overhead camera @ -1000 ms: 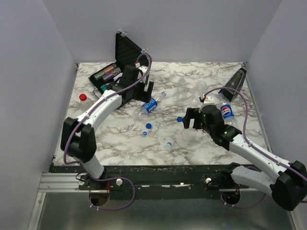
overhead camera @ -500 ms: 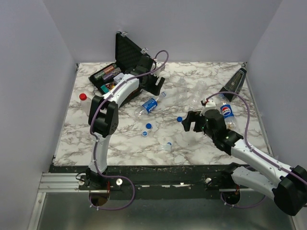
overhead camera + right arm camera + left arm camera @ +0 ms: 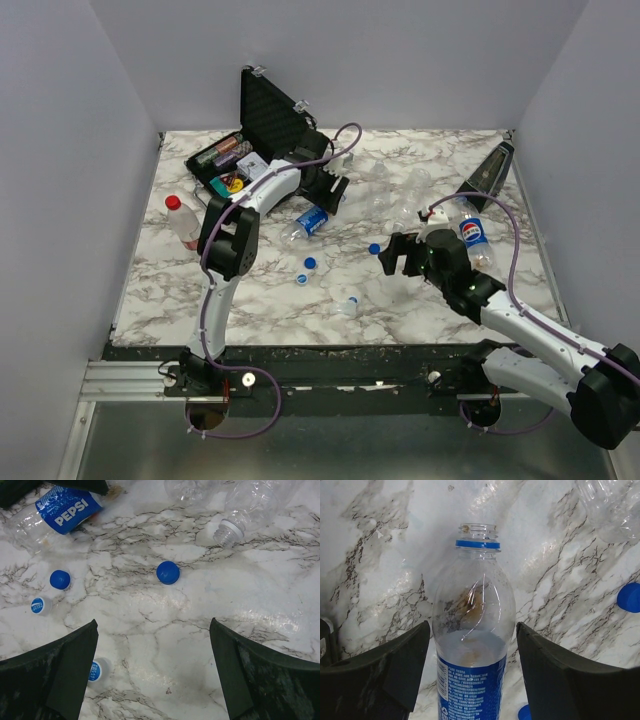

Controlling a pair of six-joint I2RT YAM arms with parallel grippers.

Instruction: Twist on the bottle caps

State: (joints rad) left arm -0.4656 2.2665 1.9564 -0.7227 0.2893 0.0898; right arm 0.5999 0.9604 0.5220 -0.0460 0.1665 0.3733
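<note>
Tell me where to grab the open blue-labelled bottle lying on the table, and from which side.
Probably best: grip the bottle across its round body, on the clear part between the blue label and the neck, coming down from above. It lies on its side, so both flanks are free, and the left pincer straddles them. Leave the open threaded neck clear for a cap.

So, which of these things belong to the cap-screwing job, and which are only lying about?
For the job:
- blue-label bottle, uncapped, between the fingers of the left gripper
- blue caps
- whitish cap
- red-capped bottle, already closed

Lying about:
- black case
- poker chips inside it
</note>
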